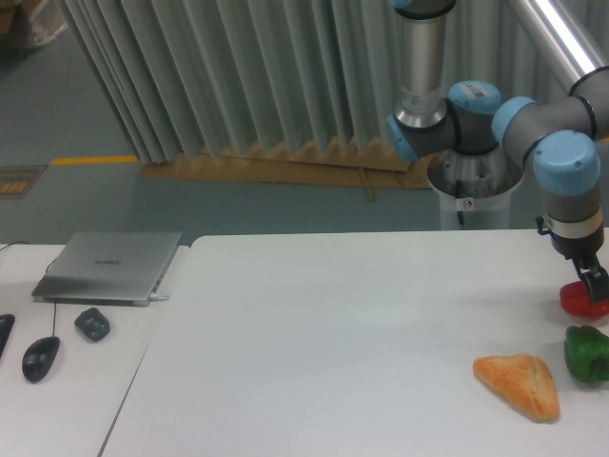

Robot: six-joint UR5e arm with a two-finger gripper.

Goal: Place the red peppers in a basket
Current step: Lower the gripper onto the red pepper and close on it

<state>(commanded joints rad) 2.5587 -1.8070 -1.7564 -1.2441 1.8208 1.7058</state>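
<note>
Red pepper [581, 300]: 1, at the tabletop's [333, 333] 3 o'clock edge, partly cut off by the frame.
Hand [596, 283]: 1, at the red pepper; I cannot tell if its dark fingers touch or pinch it.
Green pepper [587, 354]: 1, just at 6 o'clock of the red one.
Bread wedge [520, 385]: 1, at 9 o'clock of the green pepper.
Laptop [109, 267]: 1, closed, far at 9 o'clock.
Mouse [40, 358]: 1, at 7 o'clock of the laptop.
</note>
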